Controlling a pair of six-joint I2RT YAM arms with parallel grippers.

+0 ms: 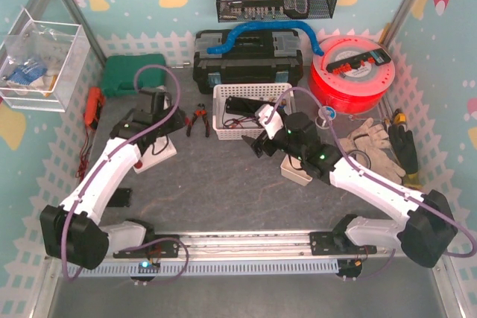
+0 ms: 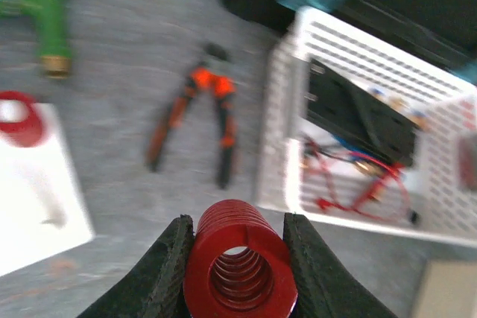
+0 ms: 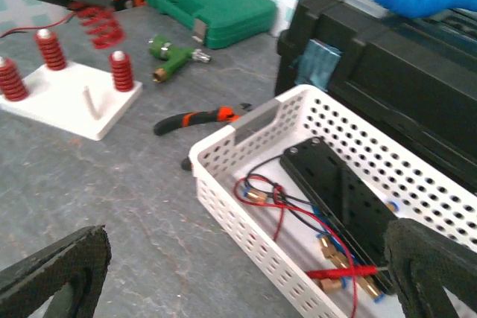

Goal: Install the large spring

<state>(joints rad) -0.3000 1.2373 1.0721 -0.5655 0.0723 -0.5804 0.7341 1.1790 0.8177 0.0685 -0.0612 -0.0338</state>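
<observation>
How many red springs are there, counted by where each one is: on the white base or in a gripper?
Red springs on the white base: 3
Red spring in the left gripper: 1
Total: 4

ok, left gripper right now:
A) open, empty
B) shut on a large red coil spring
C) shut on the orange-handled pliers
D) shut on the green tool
B: in the left wrist view the large red coil spring sits clamped between the left gripper's black fingers, while the orange-handled pliers lie loose beyond it.
</observation>
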